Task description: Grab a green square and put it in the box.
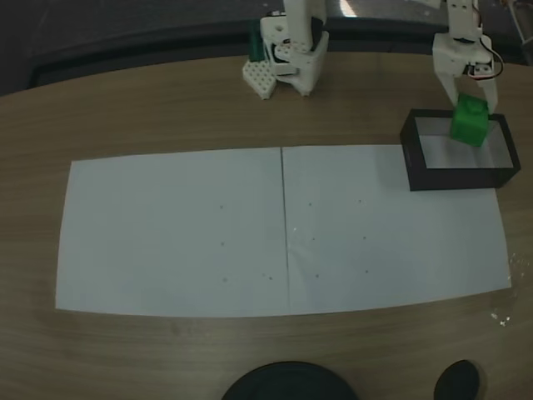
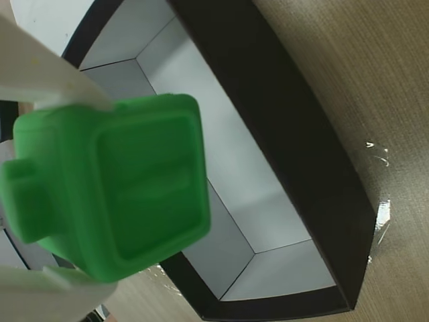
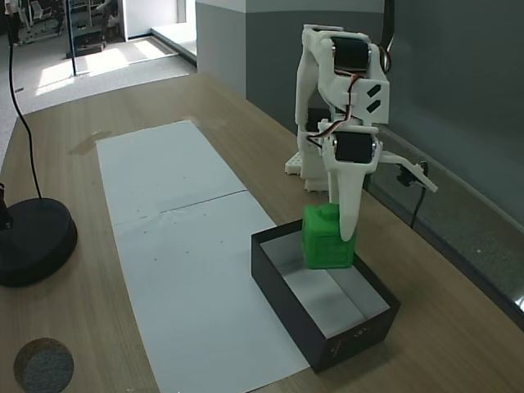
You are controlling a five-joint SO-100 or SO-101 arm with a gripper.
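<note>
Tool (image 3: 332,246): white fingers clamped on the green square (image 1: 469,121), held over the box's open top.
Desk (image 1: 150,108): wood grain, white paper sheets laid across.
Box (image 3: 286,282): black walls, white inside, on the desk beside the paper.
Green square: gripped above the box's white floor.

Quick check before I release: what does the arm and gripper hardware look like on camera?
The arm is white printed plastic with black servo blocks set into its joints and thin red and black wires running between them. The gripper has long, flat white fingers. Its white base stands on the wooden table.
</note>
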